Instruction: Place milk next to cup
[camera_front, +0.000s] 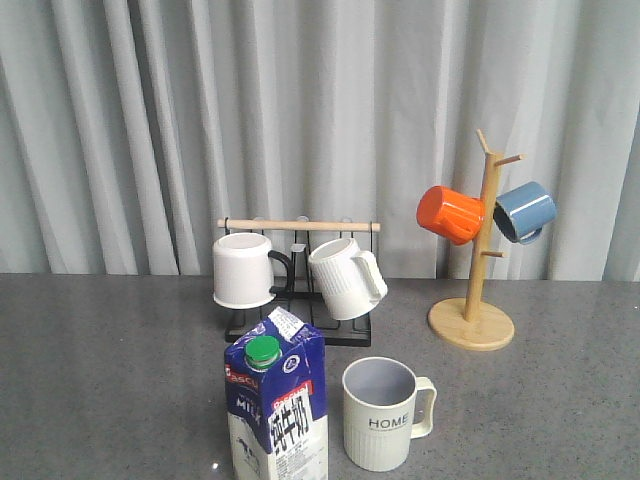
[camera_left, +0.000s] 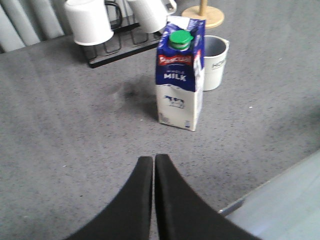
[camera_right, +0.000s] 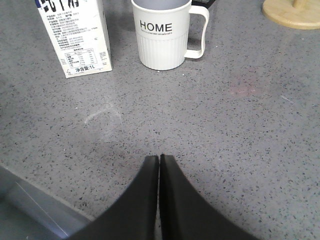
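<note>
Milk (camera_front: 277, 405) stands upright on the grey table (camera_front: 110, 360), near front edge, just left of the cup (camera_front: 381, 412), small gap between them, not touching. Carton closed, green cap (camera_front: 263, 349) on. Cup upright, mouth open, grey-blue inside, nothing visible in it; handle points right, "HOME" faces front.

Behind them, a black rack (camera_front: 300, 290) with wooden top bar holds a plain white mug (camera_front: 243, 269) with black handle and a white ribbed mug (camera_front: 345, 277), tilted. Further right, a wooden mug tree (camera_front: 478, 250) on a round base carries an orange mug (camera_front: 450, 214) and a blue mug (camera_front: 524, 211). Grey curtain (camera_front: 150, 120) at the back. Nothing stands between milk and cup.

Milk look: tall carton, dark-blue top, white lower half, red "Pascual" band, "MILK" lettering, small cow print, taller than the cup.

Left tool (camera_left: 153, 172) clenched, fingers pressed together, empty, above bare table, well apart from the milk. Right tool (camera_right: 159, 172) clenched too, empty, above bare table short of the cup.
</note>
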